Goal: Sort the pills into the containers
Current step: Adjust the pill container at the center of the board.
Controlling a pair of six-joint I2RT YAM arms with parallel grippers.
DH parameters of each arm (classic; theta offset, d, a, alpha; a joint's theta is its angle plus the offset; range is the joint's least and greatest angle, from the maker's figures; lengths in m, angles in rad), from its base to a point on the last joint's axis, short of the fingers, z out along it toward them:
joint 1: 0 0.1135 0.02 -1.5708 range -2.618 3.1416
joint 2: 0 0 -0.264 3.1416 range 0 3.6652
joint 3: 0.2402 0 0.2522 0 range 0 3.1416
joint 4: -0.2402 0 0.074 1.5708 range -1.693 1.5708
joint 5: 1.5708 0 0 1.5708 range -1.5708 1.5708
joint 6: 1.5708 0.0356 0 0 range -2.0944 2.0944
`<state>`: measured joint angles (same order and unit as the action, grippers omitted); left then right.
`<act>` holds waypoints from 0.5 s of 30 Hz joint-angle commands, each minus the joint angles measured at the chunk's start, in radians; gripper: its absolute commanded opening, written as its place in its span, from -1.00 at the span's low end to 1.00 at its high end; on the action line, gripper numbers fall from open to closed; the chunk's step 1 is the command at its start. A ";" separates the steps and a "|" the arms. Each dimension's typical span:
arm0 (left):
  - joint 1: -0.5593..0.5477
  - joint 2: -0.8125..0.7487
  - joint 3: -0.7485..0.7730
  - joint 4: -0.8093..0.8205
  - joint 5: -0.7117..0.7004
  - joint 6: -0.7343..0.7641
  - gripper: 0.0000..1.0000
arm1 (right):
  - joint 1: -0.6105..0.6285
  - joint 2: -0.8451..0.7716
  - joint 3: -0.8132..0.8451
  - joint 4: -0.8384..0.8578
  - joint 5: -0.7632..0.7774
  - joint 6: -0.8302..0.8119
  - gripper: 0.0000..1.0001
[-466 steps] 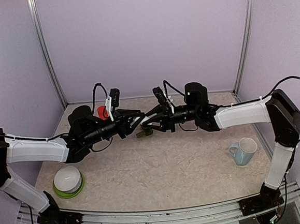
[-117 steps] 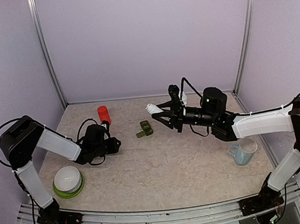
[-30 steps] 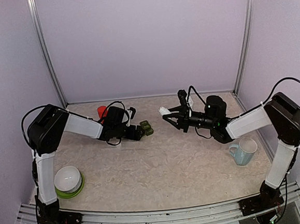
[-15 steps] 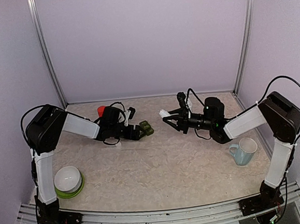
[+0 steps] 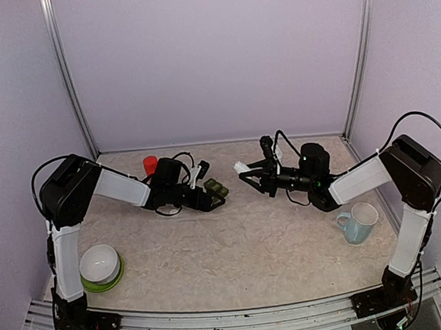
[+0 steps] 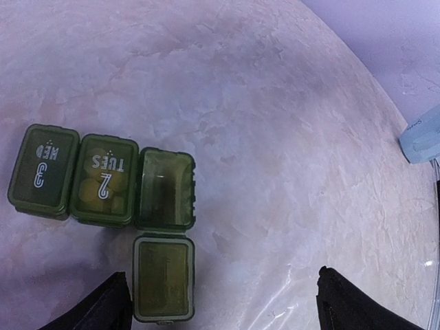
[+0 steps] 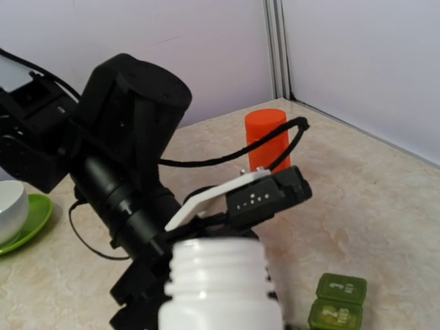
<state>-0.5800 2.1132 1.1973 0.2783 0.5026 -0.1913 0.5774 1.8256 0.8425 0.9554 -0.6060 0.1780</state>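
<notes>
The containers [image 6: 103, 180] are a dark green strip of three compartments lying on the table. The lids marked 3 WED and 2 TUES are down, and yellow pills [image 6: 103, 194] show through the TUES lid. The third compartment [image 6: 165, 189] stands open, its lid [image 6: 163, 277] flipped flat toward me. My left gripper [image 6: 220, 309] hovers open just short of that lid, with nothing between its fingertips [image 6: 110, 306]. From above, the left gripper [image 5: 210, 195] sits right beside the containers [image 5: 218, 188]. My right gripper [image 5: 250, 172] is shut on a capless white bottle [image 7: 220, 282], held tilted to the right of the strip.
An orange-red bottle [image 5: 150, 165] stands at the back left, behind the left wrist. A white bowl on a green plate [image 5: 100, 266] sits at the front left. A pale blue mug [image 5: 357, 223] stands at the right. The left arm's black wrist [image 7: 130, 151] fills the right wrist view.
My left gripper has edged a little to the right, closer to the containers, and opened wider. The right arm holds the white bottle in nearly the same place.
</notes>
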 commanded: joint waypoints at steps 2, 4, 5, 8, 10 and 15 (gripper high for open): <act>-0.010 -0.003 0.001 0.022 0.006 0.012 0.81 | -0.016 0.018 0.030 0.013 -0.006 0.007 -0.98; -0.001 -0.011 -0.007 0.039 -0.006 -0.007 0.83 | -0.020 0.024 0.034 0.009 -0.009 0.007 -0.98; 0.007 -0.021 -0.015 0.052 -0.007 -0.018 0.95 | -0.022 0.030 0.038 0.006 -0.009 0.005 -0.98; 0.035 -0.061 -0.048 0.099 -0.004 -0.053 0.97 | -0.028 0.052 0.056 -0.008 -0.015 -0.009 -0.98; 0.048 -0.091 -0.069 0.111 -0.016 -0.067 0.98 | -0.028 0.073 0.074 -0.028 -0.014 -0.028 -0.98; 0.061 -0.176 -0.118 0.102 -0.074 -0.073 0.98 | -0.028 0.134 0.122 -0.059 -0.016 -0.060 -0.98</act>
<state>-0.5274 2.0338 1.1126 0.3370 0.4786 -0.2451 0.5587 1.9129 0.9211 0.9264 -0.6109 0.1524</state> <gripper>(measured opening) 0.987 0.321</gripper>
